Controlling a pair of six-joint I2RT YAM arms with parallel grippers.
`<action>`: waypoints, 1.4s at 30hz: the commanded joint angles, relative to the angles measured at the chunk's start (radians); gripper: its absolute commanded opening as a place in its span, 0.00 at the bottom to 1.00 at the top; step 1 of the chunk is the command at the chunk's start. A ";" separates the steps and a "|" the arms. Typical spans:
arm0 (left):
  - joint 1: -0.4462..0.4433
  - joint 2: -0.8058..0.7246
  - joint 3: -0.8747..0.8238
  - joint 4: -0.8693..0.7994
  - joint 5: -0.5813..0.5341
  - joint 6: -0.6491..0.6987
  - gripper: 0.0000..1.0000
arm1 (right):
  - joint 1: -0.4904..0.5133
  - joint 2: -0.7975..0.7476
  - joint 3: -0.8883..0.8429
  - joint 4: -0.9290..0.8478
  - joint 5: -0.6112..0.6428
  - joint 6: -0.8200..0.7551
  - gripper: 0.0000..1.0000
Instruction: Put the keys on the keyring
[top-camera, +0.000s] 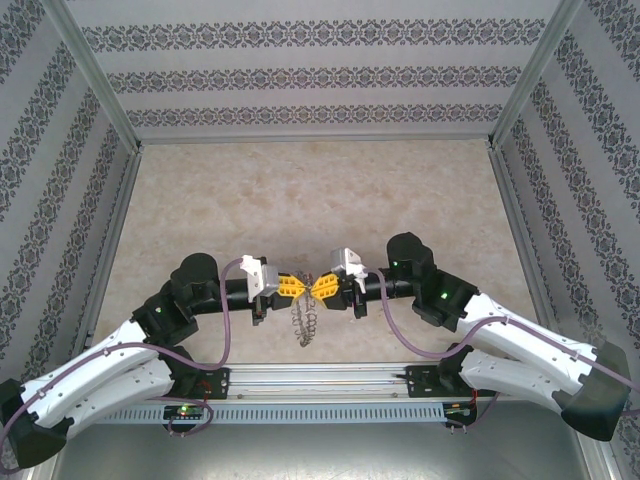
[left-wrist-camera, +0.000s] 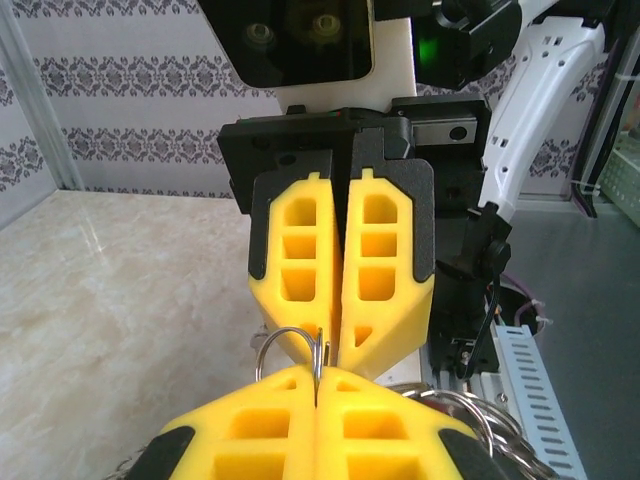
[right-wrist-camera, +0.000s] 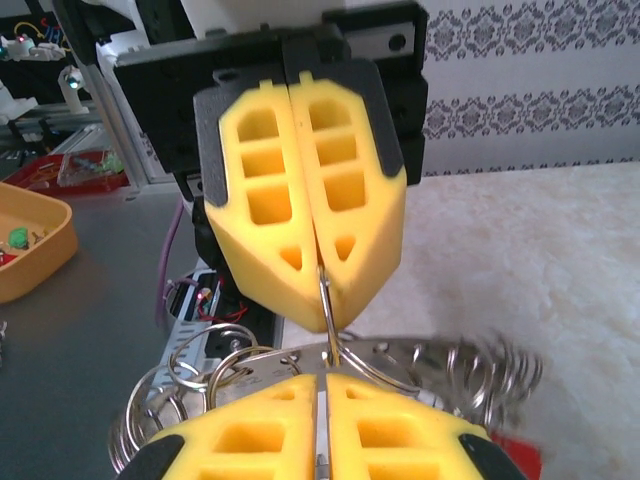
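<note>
My two grippers meet tip to tip above the near middle of the table. The left gripper (top-camera: 290, 288) (left-wrist-camera: 318, 372) is shut on a thin wire loop (left-wrist-camera: 289, 329) of the keyring (top-camera: 305, 322), which hangs below both. The right gripper (top-camera: 323, 288) (right-wrist-camera: 322, 375) faces it, its yellow fingers closed to a narrow slit with the same wire running into the slit. In the right wrist view the keyring's flat metal piece (right-wrist-camera: 306, 361) and blurred coils (right-wrist-camera: 470, 365) lie just beyond my fingers. A blurred red patch (right-wrist-camera: 520, 462) shows at the bottom right; whether it is one of the keys I cannot tell.
The marble-patterned table (top-camera: 320, 200) stretches beyond the grippers, walled by patterned panels. The metal rail (top-camera: 320, 378) with both arm bases runs along the near edge. An orange tray (right-wrist-camera: 30, 240) sits off the table in the right wrist view.
</note>
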 joint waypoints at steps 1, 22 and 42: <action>-0.009 -0.009 -0.016 0.151 0.038 -0.050 0.00 | 0.018 -0.028 -0.026 0.089 -0.014 0.033 0.12; -0.009 -0.034 -0.075 0.242 0.056 -0.110 0.00 | 0.064 -0.024 -0.009 0.137 0.014 0.038 0.17; -0.010 -0.029 -0.063 0.227 0.057 -0.096 0.00 | 0.065 -0.027 -0.023 0.207 0.079 0.058 0.19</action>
